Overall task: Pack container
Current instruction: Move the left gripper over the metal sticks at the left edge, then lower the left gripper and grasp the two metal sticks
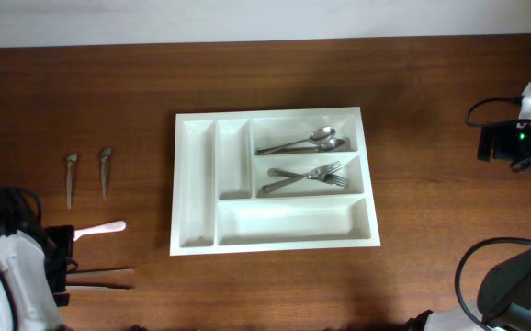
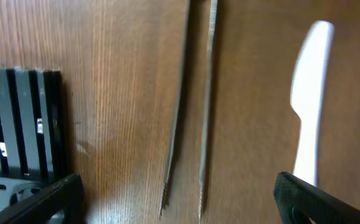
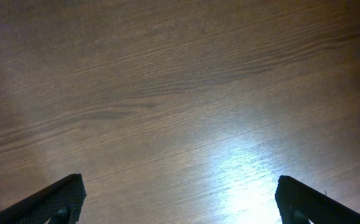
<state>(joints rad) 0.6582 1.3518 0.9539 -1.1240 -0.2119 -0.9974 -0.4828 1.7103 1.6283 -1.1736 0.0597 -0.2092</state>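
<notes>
One tray (image 1: 293,223) central on the worktop (image 1: 431,74), nine pieces of cutlery.
It holds two spoons (image 1: 307,142) and two forks (image 1: 311,175); left of it lie two small spoons (image 1: 71,176), one white knife (image 1: 100,227) and two thin metal pieces (image 1: 100,271). The left pincer (image 2: 180,196) and right pincer (image 3: 180,199) gape, holding nothing.

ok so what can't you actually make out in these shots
Two thin metal pieces: too small overhead; left wrist view's top edge cuts their far ends, so their type is unclear.
White utensil: blurred in left wrist view, near end hidden by the left hand.
Two small utensils left of the container: too small overhead to identify.
</notes>
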